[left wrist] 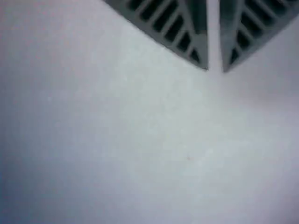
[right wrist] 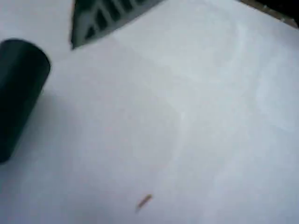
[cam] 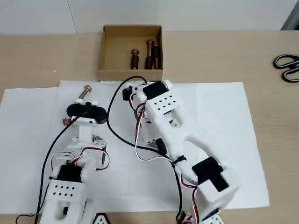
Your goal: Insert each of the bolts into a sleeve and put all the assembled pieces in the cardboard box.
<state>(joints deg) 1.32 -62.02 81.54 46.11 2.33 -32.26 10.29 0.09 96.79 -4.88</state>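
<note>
A copper bolt (cam: 84, 92) lies on the white paper just beyond the left arm's black head (cam: 85, 111). In the left wrist view my left gripper (left wrist: 215, 67) hangs over bare paper, its fingers closed to a thin slit with nothing between them. A black sleeve (cam: 126, 93) lies by the tip of my right gripper (cam: 134, 91), near the cardboard box (cam: 131, 73). In the right wrist view the sleeve (right wrist: 18, 93) lies apart from one finger (right wrist: 100, 21), and nothing is held. Three assembled pieces (cam: 149, 53) lie in the box.
A small copper-coloured piece (cam: 67, 121) shows beside the left arm's head. Scissors (cam: 287, 66) lie at the table's far right edge. The white paper sheet (cam: 224, 121) covers the middle of the table. Cables (cam: 117, 135) loop between the two arms.
</note>
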